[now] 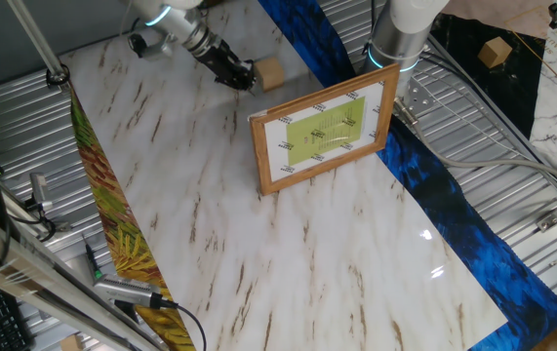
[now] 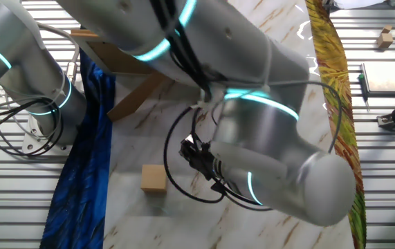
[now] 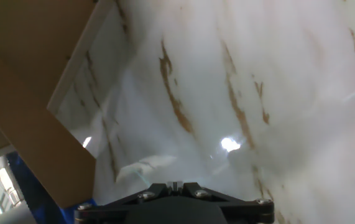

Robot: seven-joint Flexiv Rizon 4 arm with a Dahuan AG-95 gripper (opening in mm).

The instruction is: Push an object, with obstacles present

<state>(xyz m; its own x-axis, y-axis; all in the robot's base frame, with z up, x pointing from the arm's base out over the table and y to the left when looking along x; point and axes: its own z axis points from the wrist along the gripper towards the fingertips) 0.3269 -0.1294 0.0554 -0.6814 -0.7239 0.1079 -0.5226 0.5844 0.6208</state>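
A small wooden cube sits on the marble tabletop near its far edge. My gripper is low over the table, just left of the cube, with its black fingers pressed together and nothing between them. From the other fixed view the cube lies left of the gripper, apart from it by a small gap. The hand view shows only the gripper's base over bare marble; the cube is out of sight there.
A wooden picture frame stands upright mid-table, right of and nearer than the cube; its brown back fills the left of the hand view. Blue cloth runs along the table's right edge. A second cube lies off the table.
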